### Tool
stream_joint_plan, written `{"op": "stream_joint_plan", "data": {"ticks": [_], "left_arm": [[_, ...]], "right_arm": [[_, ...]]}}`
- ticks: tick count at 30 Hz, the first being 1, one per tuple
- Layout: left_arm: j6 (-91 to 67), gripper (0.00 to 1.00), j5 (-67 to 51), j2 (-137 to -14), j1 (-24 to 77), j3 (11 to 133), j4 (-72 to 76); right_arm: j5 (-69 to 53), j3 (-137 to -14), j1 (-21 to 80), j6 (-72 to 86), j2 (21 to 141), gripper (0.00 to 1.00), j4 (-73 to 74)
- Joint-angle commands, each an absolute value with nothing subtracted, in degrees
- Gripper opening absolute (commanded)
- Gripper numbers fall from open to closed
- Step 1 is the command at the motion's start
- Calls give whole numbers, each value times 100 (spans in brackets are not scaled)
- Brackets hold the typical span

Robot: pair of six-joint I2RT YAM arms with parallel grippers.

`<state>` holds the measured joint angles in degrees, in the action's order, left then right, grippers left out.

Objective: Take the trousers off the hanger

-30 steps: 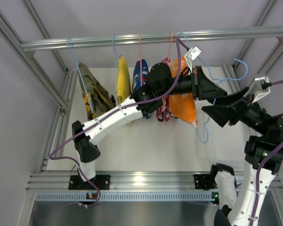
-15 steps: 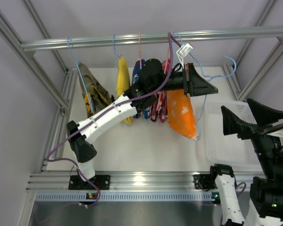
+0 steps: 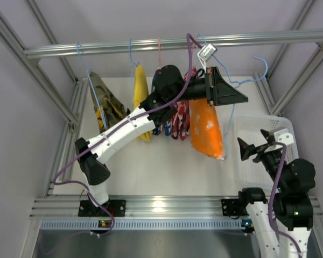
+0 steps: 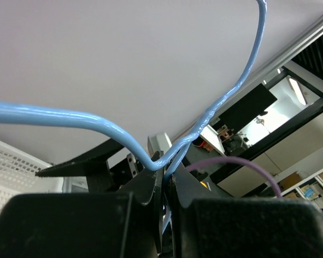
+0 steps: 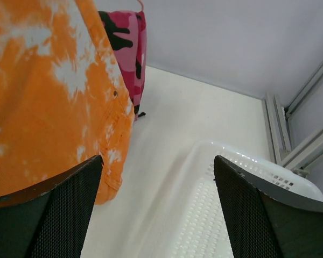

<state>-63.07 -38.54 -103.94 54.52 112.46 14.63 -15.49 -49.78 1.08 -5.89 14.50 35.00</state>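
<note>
Retreat left my right gripper (image 5: 156, 215) wide and empty by the near-right corner; left gripper (image 4: 164, 188) alone pinched the light-blue wire hanger (image 4: 86, 119), orange trousers (image 3: 206, 129) still on.

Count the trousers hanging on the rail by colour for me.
Olive camouflage trousers: 1
Yellow trousers: 1
Blue trousers: 1
Pink camouflage trousers: 1
Orange trousers: 0
Total: 4

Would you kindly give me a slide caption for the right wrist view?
Open right gripper looking at the orange trousers and the white basket.
</note>
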Motion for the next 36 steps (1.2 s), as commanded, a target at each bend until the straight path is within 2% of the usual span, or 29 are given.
{"op": "stream_joint_plan", "data": {"ticks": [1,7,12,16,23,28,36], "left_arm": [[-6653,0,-3498,-10186,5230,11759,2189],[-6793,0,-3437,-10292,5124,11944,2188],[-6820,0,-3384,-10380,5098,12155,2118],[-6820,0,-3357,-10468,5071,12278,2127],[-6873,0,-3322,-10591,5071,12410,2144],[-6908,0,-3314,-10644,5071,12515,2145],[-6987,0,-3296,-10705,5071,12533,2171]], "right_arm": [[-1818,-4774,263,-1327,1152,83,3699],[-2663,-4448,457,-1143,581,87,3955],[-3776,-4561,475,-1862,896,87,4201],[-4297,-4536,475,-2030,1072,91,4219],[-4482,-3920,475,-977,1274,94,2078],[-4193,-3455,475,-511,1547,90,1162],[-4262,-3208,475,395,1942,91,-130]]}}
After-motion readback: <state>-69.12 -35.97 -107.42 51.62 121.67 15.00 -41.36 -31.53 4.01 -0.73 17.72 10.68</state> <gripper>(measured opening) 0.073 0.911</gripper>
